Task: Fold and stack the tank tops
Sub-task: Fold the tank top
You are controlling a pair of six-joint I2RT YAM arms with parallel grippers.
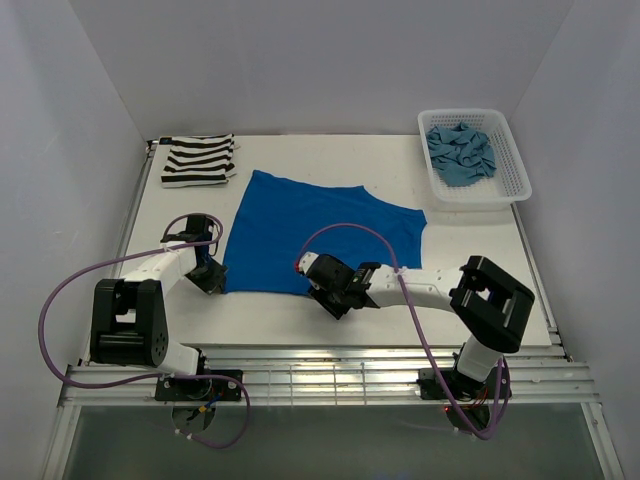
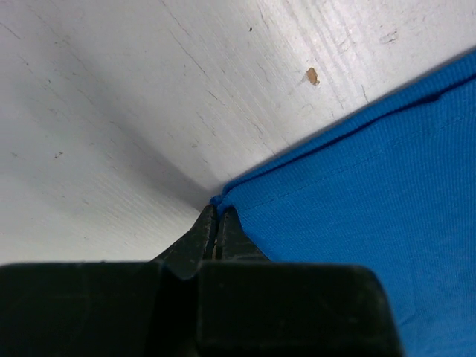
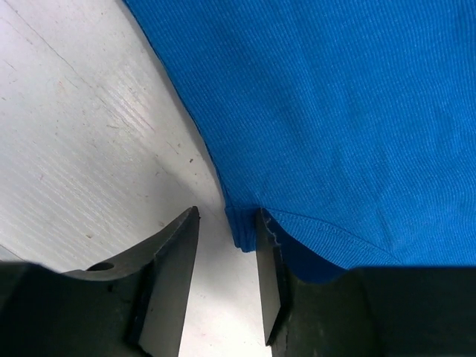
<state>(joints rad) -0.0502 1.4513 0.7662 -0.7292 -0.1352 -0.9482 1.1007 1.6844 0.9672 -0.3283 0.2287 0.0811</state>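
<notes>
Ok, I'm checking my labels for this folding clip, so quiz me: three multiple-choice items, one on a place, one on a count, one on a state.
1. Where is the muted teal-blue cloth tank top?
A. in the white plastic lattice basket
B. spread flat mid-table
C. hanging from an arm

2. How many tank tops lie on the white table outside the basket?
A. one
B. two
C. three

3. How is the left gripper?
A. wide open in the air
B. shut on a corner of the bright royal blue tank top
C. shut on nothing

Key: 1 A, it lies bunched inside the basket at the far right. 2 B, the folded black-and-white striped tank top and the blue one, spread flat. 3 B, the left wrist view shows its tips pinched together on the blue corner.
</notes>
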